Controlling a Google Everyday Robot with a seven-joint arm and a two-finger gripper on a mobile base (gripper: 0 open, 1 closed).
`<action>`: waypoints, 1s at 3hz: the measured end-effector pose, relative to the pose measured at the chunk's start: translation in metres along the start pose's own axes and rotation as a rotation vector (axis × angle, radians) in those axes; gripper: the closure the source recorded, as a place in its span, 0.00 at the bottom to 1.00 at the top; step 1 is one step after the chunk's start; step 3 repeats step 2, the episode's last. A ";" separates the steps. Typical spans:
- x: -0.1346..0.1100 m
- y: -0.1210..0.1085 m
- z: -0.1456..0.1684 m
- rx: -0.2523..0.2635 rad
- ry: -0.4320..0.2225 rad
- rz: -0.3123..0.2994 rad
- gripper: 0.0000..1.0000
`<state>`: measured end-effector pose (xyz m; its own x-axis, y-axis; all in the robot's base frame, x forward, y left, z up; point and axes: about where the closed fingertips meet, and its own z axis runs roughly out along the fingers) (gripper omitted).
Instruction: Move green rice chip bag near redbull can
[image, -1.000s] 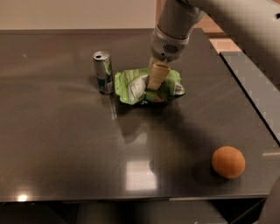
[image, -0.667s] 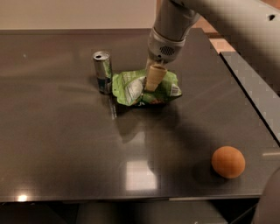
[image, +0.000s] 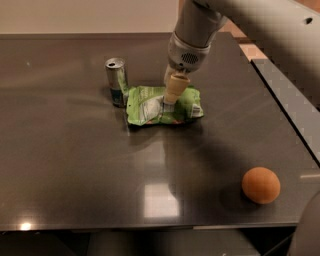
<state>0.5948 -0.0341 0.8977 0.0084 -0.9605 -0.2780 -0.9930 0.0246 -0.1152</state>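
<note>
Since a second ago your gripper (image: 169, 101) has slid a little to the left and lower in the frame, and the green rice chip bag (image: 145, 107) has come along with it. The bag now lies left of centre in the upper half of the frame, flat and crumpled on the desk (image: 75, 165). Its left edge is just beside the base of the redbull can (image: 116, 80), close enough that you cannot tell whether the two touch. A second ago a sliver of dark desk showed between them. The can stands upright in the upper left and has not shifted.

The jaws are wide open over the middle of the bag, with the arm coming down from the upper right. The orange fruit (image: 261, 185) sits where it was at the lower right, well apart from everything else.

For the task, this reads as nearly done: the bag is already near the can. What seems left is for you to lift clear. Push further left and the bag may nudge the slim can over.
</note>
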 end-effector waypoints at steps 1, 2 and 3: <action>-0.001 -0.001 0.001 0.002 -0.002 -0.001 0.00; -0.001 -0.001 0.001 0.002 -0.002 -0.001 0.00; -0.001 -0.001 0.001 0.002 -0.002 -0.001 0.00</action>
